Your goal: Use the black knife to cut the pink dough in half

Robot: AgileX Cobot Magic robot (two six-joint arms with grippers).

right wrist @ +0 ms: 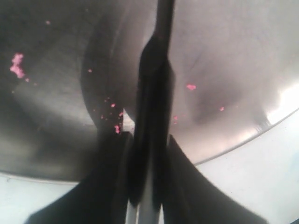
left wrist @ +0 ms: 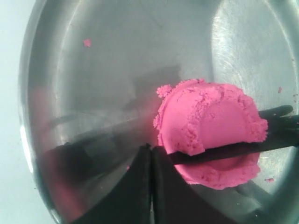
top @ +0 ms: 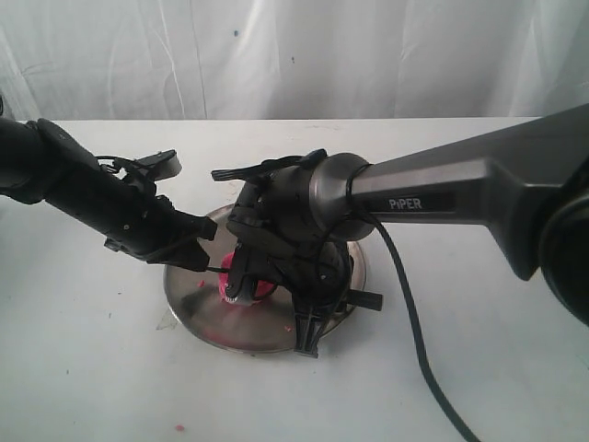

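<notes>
The pink dough (top: 247,291) (left wrist: 210,121) is a round lump on the steel plate (top: 198,318) (left wrist: 93,93) (right wrist: 224,56). The black knife (left wrist: 233,150) (top: 218,270) (right wrist: 150,93) lies pressed across the lump, off its middle, with dough showing on both sides of the blade. My right gripper (top: 308,322) (right wrist: 147,144) is shut on the knife's handle near the plate's front rim. My left gripper (top: 201,261) (left wrist: 150,148) is shut, its fingertips right beside the knife's tip and the dough's edge. The right wrist view does not show the dough.
Pink crumbs (right wrist: 17,65) (left wrist: 87,43) are scattered on the plate, and one crumb (top: 179,427) lies on the white table near the front. The right arm's black cable (top: 409,322) trails over the table to the right of the plate. A white curtain hangs behind.
</notes>
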